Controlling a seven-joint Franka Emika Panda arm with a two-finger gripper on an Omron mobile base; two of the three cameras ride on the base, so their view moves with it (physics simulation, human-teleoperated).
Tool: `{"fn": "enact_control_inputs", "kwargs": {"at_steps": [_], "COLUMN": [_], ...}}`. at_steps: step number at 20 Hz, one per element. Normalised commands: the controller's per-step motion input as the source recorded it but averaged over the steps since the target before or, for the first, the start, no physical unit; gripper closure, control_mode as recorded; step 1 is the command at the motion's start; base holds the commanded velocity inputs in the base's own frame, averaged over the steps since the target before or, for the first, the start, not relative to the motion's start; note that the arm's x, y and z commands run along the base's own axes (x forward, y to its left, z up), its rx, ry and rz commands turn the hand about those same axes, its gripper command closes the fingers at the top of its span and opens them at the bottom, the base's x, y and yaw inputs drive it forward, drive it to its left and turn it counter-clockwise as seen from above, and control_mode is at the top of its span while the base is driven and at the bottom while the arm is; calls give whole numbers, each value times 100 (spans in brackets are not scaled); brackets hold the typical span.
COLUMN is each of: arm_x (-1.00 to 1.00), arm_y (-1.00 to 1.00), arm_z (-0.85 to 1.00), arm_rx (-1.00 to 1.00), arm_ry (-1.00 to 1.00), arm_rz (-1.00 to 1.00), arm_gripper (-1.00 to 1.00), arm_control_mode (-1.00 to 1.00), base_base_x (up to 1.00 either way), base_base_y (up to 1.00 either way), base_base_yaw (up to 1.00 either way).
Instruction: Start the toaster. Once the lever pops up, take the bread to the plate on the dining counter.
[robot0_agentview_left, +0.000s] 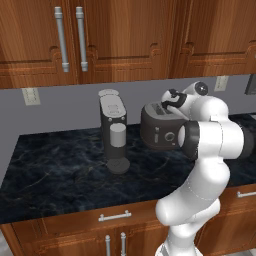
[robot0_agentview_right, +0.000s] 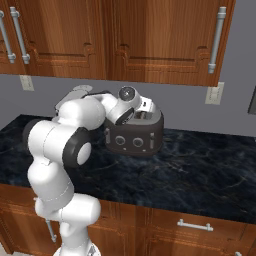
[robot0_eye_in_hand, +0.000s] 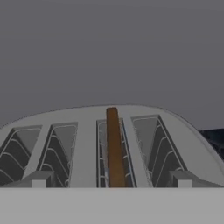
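Claw (robot0_eye_in_hand: 111, 179) is standing wide open with nothing in it, its two tips poking up at five and seven o'clock in the hand view. Between them the bread (robot0_eye_in_hand: 114, 148) is sitting upright in a slot of the toaster (robot0_eye_in_hand: 87, 114), running from twelve down to six, with empty slots lying either side of it.

Over to the left base view: the toaster (robot0_agentview_left: 156, 131) is sitting on the black counter (robot0_agentview_left: 60, 170), just right of centre, with the coffee machine (robot0_agentview_left: 114, 131) beside it at nine o'clock. The arm is rising from five o'clock, elbow bulging at three, and the hand (robot0_agentview_left: 172, 100) is hovering over the toaster's top.

Now the right base view: the arm is climbing from seven o'clock, folding at the shoulder and reaching toward two o'clock, wrist bending down onto the toaster (robot0_agentview_right: 135, 134), whose two knobs are facing us.

Judging progress: the bread is still slotted, I cannot tell where the lever is standing, and carrying the slice to the plate is still waiting.
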Motion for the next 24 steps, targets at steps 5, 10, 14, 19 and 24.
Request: {"fn": "enact_control_inputs", "kwargs": {"at_steps": [5, 10, 14, 19, 24], "arm_x": [0, 0, 0, 2, 6], "arm_y": [0, 0, 0, 0, 0], "arm_z": [-9, -7, -2, 0, 0], "arm_rx": [0, 0, 0, 0, 0], "arm_ry": [0, 0, 0, 0, 0], "arm_rz": [0, 0, 0, 0, 0], "arm_gripper": [-100, -100, -100, -100, -100], "arm_control_mode": [-100, -100, -100, -100, -100], "base_base_x": [0, 0, 0, 0, 0], "base_base_y": [0, 0, 0, 0, 0], "base_base_yaw": [0, 0, 0, 0, 0]}}
